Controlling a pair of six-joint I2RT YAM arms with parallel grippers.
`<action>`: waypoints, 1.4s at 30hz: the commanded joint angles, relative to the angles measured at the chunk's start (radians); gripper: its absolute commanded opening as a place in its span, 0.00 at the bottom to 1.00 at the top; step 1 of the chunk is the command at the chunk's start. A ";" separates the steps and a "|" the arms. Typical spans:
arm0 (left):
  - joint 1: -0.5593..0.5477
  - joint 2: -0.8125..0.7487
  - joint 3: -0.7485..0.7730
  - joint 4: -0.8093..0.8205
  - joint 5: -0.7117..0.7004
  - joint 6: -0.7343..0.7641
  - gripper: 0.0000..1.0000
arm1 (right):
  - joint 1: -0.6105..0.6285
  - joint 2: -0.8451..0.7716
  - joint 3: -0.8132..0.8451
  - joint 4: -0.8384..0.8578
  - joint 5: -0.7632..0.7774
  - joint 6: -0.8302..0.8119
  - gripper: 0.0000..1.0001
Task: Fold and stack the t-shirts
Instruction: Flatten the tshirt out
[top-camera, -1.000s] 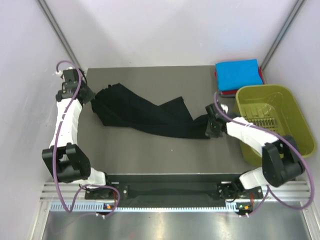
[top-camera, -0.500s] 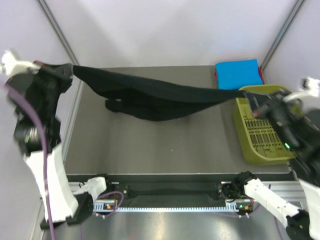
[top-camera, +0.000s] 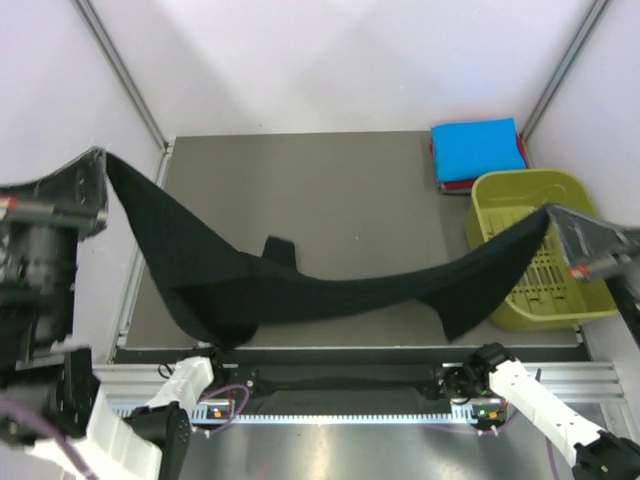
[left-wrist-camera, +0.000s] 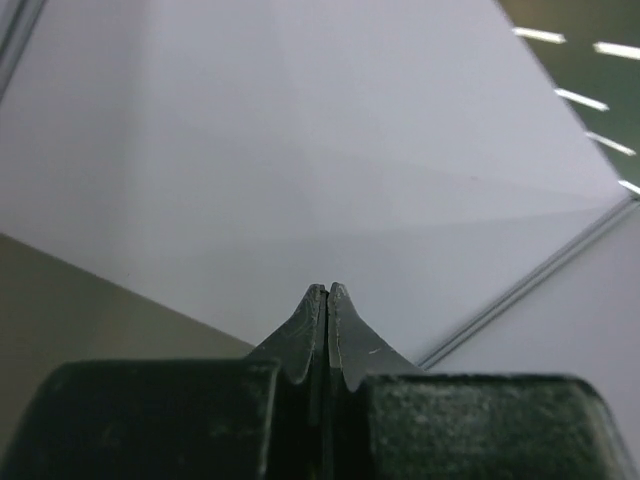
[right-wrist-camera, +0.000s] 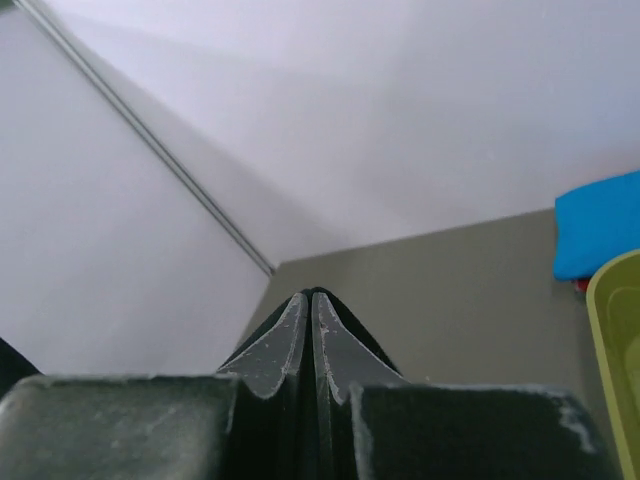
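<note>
**Black shirt held up between both arms, folding not yet begun**

The black t-shirt (top-camera: 300, 290) hangs in a long sagging band above the surface (top-camera: 330, 180), one end pinched by the left hand (top-camera: 100, 160) high at the left edge, the other by the right hand (top-camera: 550, 215) raised over the basket. Both wrist views show each pair of fingers pressed tight together, and the overhead view shows dark cloth running up into each hand. The middle of the shirt droops low toward the near edge, still bunched and twisted rather than spread.

As for progress, a bright blue folded shirt (top-camera: 478, 148) lies at the far right corner on top of a red folded shirt (top-camera: 455, 185), of which only an edge shows. Those two look finished. The black one still needs to be laid flat, folded and added to that stack.

The olive-green basket (top-camera: 520, 200), just beside the stack, appears empty; its slotted floor shows through.
</note>
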 joint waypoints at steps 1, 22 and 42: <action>0.001 0.158 -0.076 -0.012 -0.068 0.104 0.00 | 0.006 0.213 -0.009 0.045 -0.054 -0.077 0.00; 0.093 0.918 0.235 0.622 -0.135 0.092 0.00 | -0.260 1.272 0.792 0.544 -0.249 -0.163 0.00; 0.070 0.039 -0.835 0.403 -0.346 0.200 0.00 | -0.319 0.528 -0.438 0.603 -0.319 -0.163 0.00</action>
